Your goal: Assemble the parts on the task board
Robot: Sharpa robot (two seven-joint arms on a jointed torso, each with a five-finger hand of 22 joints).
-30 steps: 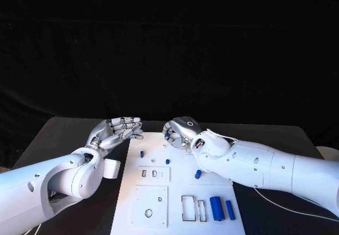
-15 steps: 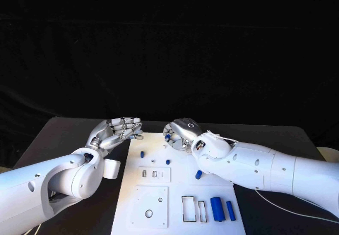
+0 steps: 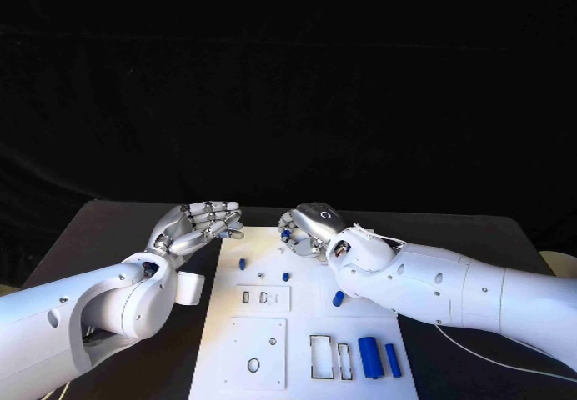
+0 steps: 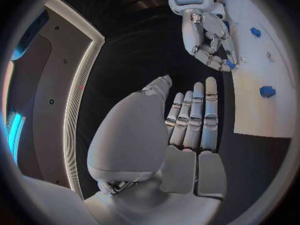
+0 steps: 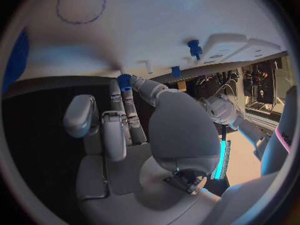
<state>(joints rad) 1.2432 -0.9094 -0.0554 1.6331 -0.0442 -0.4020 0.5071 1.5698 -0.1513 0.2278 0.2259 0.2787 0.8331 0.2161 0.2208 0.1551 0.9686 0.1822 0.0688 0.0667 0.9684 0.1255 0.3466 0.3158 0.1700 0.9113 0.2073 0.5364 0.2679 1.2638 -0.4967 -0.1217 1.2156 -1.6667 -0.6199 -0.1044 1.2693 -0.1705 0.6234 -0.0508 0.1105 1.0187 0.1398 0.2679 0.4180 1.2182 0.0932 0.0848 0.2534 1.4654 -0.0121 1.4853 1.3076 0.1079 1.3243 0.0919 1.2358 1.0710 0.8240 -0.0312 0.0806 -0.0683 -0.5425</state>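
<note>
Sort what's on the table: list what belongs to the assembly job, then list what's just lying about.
Job:
task board
small blue part pinched by the right hand
blue pegs standing in the board
two blue cylinders lying at its near end
left hand, holding nothing

Lying about:
white cable beside the board

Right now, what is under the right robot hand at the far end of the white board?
Under the right robot hand lies the task board. Its fingertips pinch a small blue part. The board surface directly below is covered.
</note>
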